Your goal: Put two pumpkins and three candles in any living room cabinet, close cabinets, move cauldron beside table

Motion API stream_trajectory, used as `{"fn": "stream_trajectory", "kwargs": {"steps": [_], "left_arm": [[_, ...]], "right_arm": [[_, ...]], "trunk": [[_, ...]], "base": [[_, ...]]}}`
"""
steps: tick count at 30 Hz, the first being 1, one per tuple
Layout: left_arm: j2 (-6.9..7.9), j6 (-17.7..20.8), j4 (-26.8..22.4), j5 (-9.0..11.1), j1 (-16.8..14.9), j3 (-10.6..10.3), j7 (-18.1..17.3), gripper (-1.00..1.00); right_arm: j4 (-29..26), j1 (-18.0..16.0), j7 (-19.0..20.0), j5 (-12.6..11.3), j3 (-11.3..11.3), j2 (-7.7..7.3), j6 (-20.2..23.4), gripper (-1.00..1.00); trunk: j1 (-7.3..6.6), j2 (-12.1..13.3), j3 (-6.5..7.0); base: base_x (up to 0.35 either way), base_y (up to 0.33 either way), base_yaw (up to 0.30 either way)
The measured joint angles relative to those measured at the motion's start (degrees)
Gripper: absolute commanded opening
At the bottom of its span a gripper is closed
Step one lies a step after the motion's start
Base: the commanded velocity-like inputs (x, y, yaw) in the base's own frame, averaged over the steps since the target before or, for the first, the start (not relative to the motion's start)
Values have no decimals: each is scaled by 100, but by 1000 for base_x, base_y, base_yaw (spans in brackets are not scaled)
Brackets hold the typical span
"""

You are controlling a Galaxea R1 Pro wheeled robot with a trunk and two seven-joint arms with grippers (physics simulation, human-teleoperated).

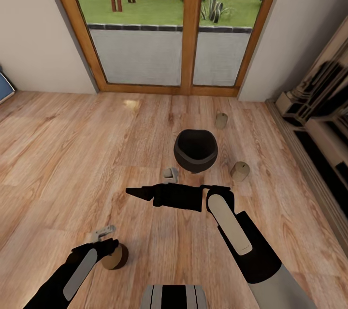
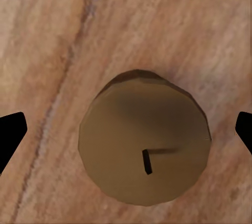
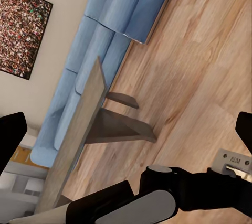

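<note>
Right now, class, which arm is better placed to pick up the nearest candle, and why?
Left. The left gripper hangs directly over the candle, open jaws either side. The right gripper points sideways above bare floor.

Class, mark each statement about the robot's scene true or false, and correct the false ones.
1. The cauldron stands on the wooden floor. True.
2. A candle lies inside the cauldron. False: the cauldron looks empty; the candles are on the floor around it.
3. The left gripper is above a candle, fingers spread on either side. True.
4. The right gripper holds a pumpkin. False: it holds nothing.
5. The glass doors look onto a lawn. True.
</note>
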Motion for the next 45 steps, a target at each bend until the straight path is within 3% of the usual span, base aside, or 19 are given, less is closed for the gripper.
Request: {"fn": "stream_trajectory", "kwargs": {"steps": [8,13,20,34,40,45], "left_arm": [[-15,-64,6,-132,0,-4,-9,100],[-34,-372,125,-263,0,-48,-24,100],[-39,-787,320,-300,0,-434,-20,100],[-37,-824,327,-277,0,-485,-35,100],[-30,-831,327,-303,0,-484,-548,100],[-28,-836,327,-316,0,-447,-674,100]], "right_arm": [[0,0,0,4,0,0,-6,100],[0,0,0,4,0,0,-6,100],[0,0,0,0,-5,0,-6,100],[8,0,-1,9,-4,0,-6,100],[9,0,-5,9,-9,0,-6,100],[9,0,-9,11,-7,0,-6,100]], "trunk": [[16,-8,-132],[29,-14,-243],[28,-15,-244],[28,-15,-244],[28,-15,-244],[28,-15,-244]], "base": [[0,0,0],[0,0,0],[0,0,0],[0,0,0],[0,0,0],[0,0,0]]}}
